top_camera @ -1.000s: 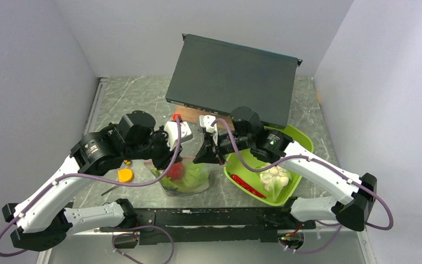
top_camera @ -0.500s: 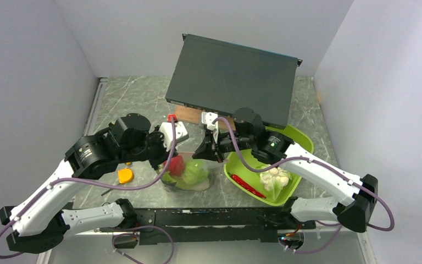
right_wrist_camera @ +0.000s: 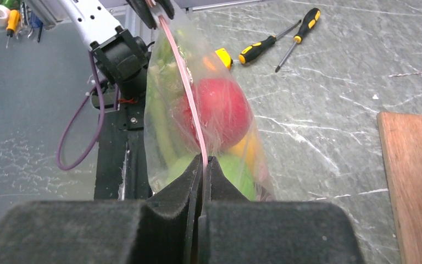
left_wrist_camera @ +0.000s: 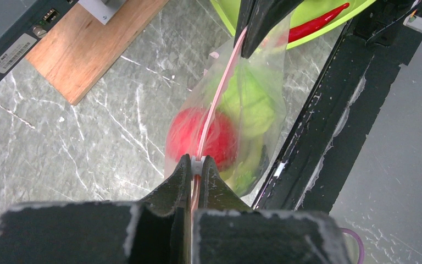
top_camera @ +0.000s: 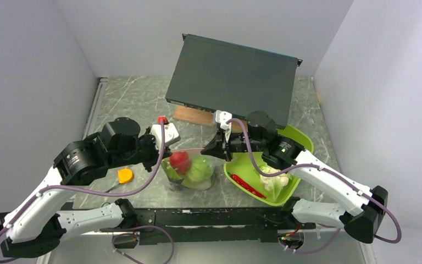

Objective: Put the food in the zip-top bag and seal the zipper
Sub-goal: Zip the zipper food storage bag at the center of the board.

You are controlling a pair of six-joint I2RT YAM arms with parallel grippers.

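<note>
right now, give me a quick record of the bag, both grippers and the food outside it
left gripper: shut on one end of the zipper
right gripper: shut on the other end
zip-top bag: held up by its mouth, zipper taut between grippers
in bag: red tomato, green cabbage, yellow fruit
in lime-green tray: red chili, white cauliflower
on table: two screwdrivers

We see even, diffuse white light falling from overhead, bright in all three views, with shadows soft and short. In the wrist views the left gripper (left_wrist_camera: 196,165) and the right gripper (right_wrist_camera: 204,162) are dark, blurred masses close to the lens, while the zipper (left_wrist_camera: 222,93) beyond their fingertips reads sharp. Pale sheen streaks the zip-top bag (right_wrist_camera: 167,71), softening the red tomato (right_wrist_camera: 222,110) just past the right fingertips.
</note>
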